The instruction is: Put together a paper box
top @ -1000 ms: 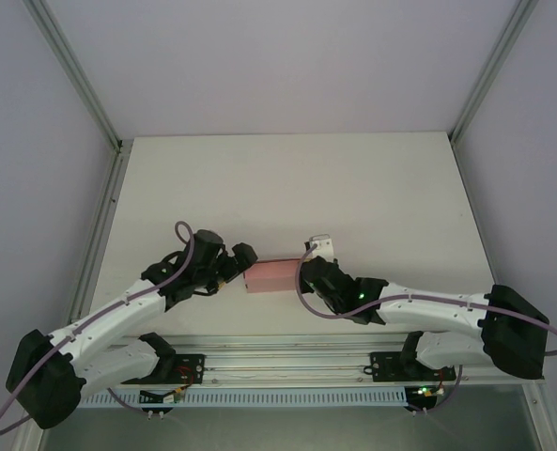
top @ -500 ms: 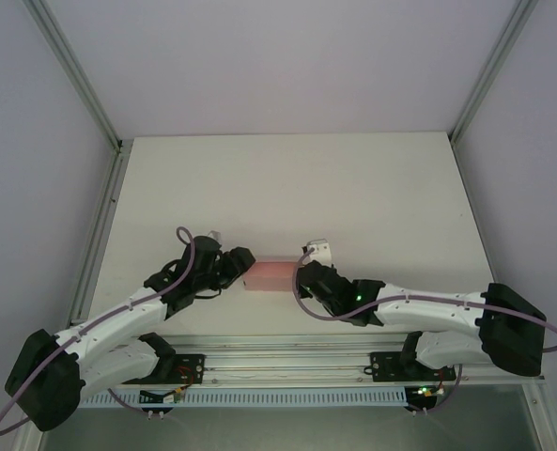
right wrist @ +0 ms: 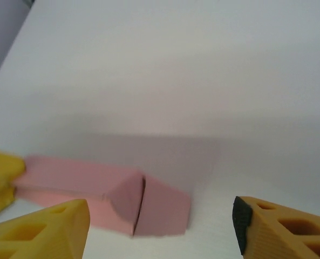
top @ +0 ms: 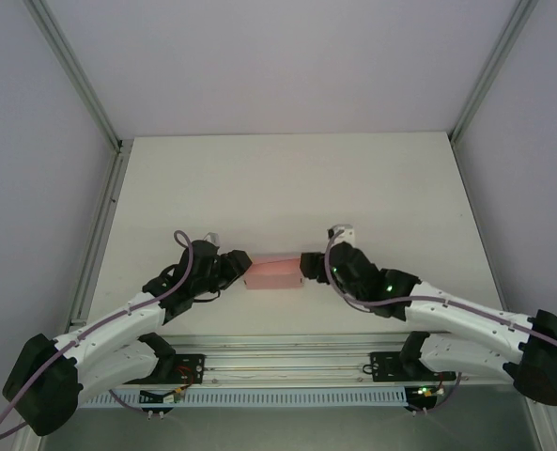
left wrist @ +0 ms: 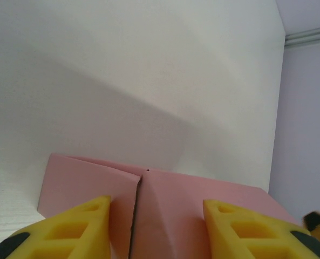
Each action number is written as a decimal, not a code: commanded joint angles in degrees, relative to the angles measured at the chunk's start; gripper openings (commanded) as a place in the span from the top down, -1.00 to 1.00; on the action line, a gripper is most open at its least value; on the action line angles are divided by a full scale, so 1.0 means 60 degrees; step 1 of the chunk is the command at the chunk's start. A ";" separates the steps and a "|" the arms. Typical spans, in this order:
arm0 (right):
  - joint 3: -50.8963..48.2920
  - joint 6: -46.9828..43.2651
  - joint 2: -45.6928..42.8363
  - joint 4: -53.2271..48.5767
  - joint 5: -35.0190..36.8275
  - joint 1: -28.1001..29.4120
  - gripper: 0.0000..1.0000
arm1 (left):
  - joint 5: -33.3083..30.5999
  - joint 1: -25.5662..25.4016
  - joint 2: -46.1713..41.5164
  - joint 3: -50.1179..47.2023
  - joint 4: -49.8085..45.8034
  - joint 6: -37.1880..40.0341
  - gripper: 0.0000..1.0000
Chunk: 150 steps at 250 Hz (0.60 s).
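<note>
The paper box [top: 276, 273] is a small folded pink box lying on the white table [top: 287, 188] between both grippers. My left gripper [top: 241, 268] is at its left end. In the left wrist view its yellow fingers [left wrist: 76, 226] stand partly apart in front of the box's slit end face [left wrist: 165, 210], which is wider than their gap; I cannot tell if they touch it. My right gripper [top: 309, 266] is open just off the right end. In the right wrist view the box [right wrist: 95, 186] lies ahead, between and left of the gripper's [right wrist: 161, 216] spread fingers, free of both.
Aluminium frame rails [top: 98, 225] run along the table's left and right sides, and white enclosure walls [top: 287, 66] stand behind. The table's far half is bare white surface. The arms' bases sit on a metal rail [top: 287, 362] at the near edge.
My right gripper has opened and let go of the box's right end. My left gripper has narrowed and closed in on the left end. The box has barely moved.
</note>
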 commanded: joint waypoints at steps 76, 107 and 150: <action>0.1047 0.0803 0.2260 0.0029 -0.1988 -0.0756 -0.26 | 0.0036 0.0031 0.0669 -0.0241 -0.1365 0.0388 0.19; 0.0728 0.1189 0.2393 -0.0200 -0.1852 -0.0812 -0.02 | 0.0020 0.0017 0.0671 -0.0218 -0.1383 0.0410 0.19; -0.0262 0.1840 0.2088 -0.0092 -0.2343 -0.0827 0.18 | 0.0003 0.0013 0.0642 -0.0234 -0.1493 0.0356 0.18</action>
